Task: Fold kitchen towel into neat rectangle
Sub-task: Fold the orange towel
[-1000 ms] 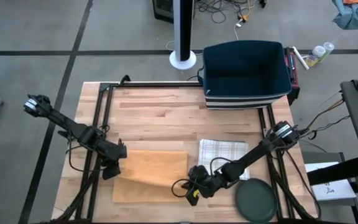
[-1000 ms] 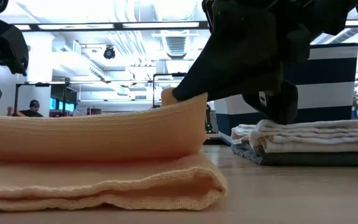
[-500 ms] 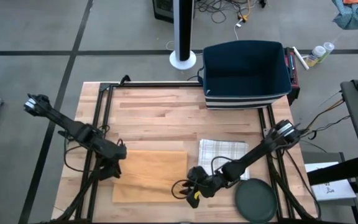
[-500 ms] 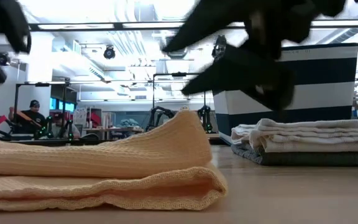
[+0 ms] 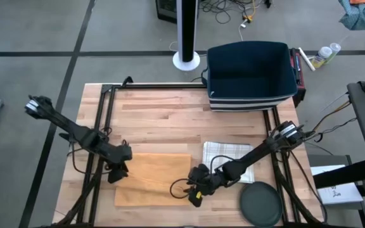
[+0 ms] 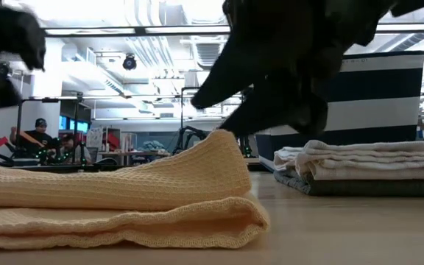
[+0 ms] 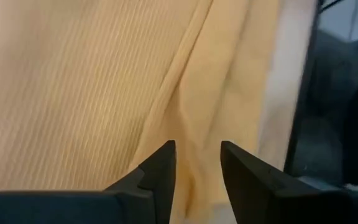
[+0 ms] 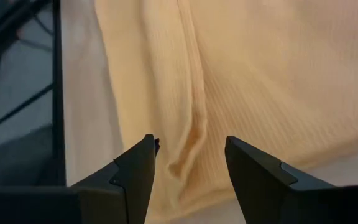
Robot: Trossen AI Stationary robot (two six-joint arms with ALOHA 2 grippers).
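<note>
The yellow kitchen towel (image 5: 152, 179) lies folded in two layers on the wooden table, near the front edge. In the low view its upper layer (image 6: 197, 165) humps up at the right end above the rounded fold (image 6: 252, 217). My left gripper (image 5: 116, 172) hovers open over the towel's left edge (image 7: 197, 165). My right gripper (image 5: 192, 184) hovers open over the towel's right edge (image 8: 191, 146), just above the hump (image 6: 230, 121). Neither has anything between its fingers.
A folded white checked towel (image 5: 228, 153) lies right of the yellow one, seen as a stack (image 6: 366, 165) in the low view. A dark round plate (image 5: 260, 204) sits at the front right. A dark blue striped bin (image 5: 251, 75) stands at the far edge.
Both grippers have opened and let go of the towel. The upper layer's right end, held raised a second ago, has dropped and now rests as a low hump on the lower layer. The lower layer has stayed where it was.
</note>
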